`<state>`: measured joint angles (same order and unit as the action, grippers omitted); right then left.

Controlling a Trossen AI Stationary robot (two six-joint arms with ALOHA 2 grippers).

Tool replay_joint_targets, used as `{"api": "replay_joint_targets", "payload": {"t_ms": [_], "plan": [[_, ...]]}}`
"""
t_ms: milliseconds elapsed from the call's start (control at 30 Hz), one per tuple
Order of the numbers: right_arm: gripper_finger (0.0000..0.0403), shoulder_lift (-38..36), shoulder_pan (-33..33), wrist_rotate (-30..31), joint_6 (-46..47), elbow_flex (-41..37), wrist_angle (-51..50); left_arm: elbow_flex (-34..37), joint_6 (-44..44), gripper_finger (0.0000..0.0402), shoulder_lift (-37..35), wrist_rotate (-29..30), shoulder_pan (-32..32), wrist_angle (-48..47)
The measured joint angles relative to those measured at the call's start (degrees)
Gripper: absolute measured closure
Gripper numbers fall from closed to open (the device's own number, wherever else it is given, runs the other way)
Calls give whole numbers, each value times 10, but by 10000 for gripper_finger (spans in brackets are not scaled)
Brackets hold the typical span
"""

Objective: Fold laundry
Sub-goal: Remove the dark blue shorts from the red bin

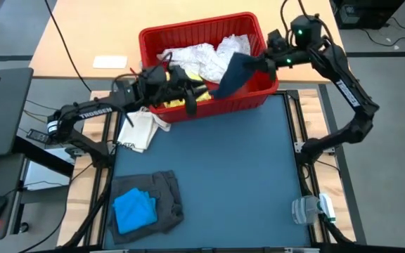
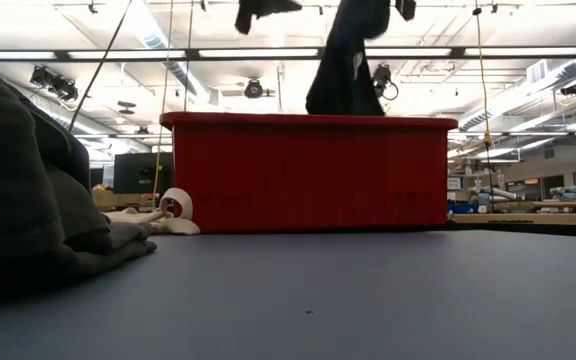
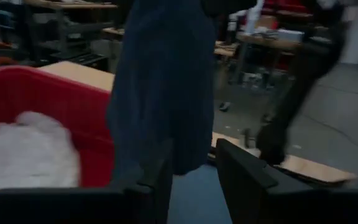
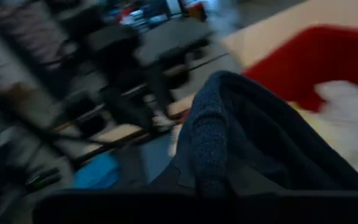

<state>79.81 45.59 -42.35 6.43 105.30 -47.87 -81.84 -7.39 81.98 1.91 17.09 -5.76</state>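
Observation:
The red basket (image 1: 259, 91) stands at the table's far edge with a white lacy garment (image 1: 202, 55) and a yellow one (image 1: 178, 104) inside. My right gripper (image 1: 262, 62) is above the basket's right end, shut on a navy garment (image 1: 232, 76) that hangs from it (image 2: 348, 60). My left gripper (image 1: 197, 91) hovers open over the basket's front wall, left of the navy garment (image 3: 160, 87), with nothing between its fingers (image 3: 247, 180). A bright blue garment (image 1: 133, 211) lies on a dark grey one (image 1: 164, 200) at the near left. My right gripper pinches the navy garment at its top (image 4: 229, 168), where the cloth bunches into folds; the fingers themselves are hidden under the cloth. It comes nearly level from the table's right. The garment hangs slack below it, its lower end (image 2: 343, 100) at the basket's rim.
A cream tote bag (image 1: 139, 130) lies on the table's left edge in front of the basket. A clear plastic item with green trim (image 1: 311, 209) sits off the mat's near right corner. The blue mat (image 1: 230, 169) is bare between them.

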Motion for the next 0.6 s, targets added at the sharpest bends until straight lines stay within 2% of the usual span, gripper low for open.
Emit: {"api": "replay_joint_targets", "payload": {"t_ms": [133, 200, 267, 367, 500, 600], "plan": [[385, -14, -49, -82, -65, 0, -80, 0, -7, 273, 0, 0, -61, 1], [385, -15, -83, -89, -94, 0, -139, 0, -7, 273, 0, -1, -88, 0], [385, -14, -125, -54, -113, 0, -196, 0, -7, 273, 0, -1, -107, 1], [385, -11, -202, 42, -120, -3, -263, 0, -15, 273, 0, 13, -123, 0], [385, -6, -311, 135, -80, -35, -270, 0, -73, 273, 0, 17, -126, -5], [385, 4, -381, 203, -41, -63, -248, 0, -94, 273, 0, 19, -134, -54]]}}
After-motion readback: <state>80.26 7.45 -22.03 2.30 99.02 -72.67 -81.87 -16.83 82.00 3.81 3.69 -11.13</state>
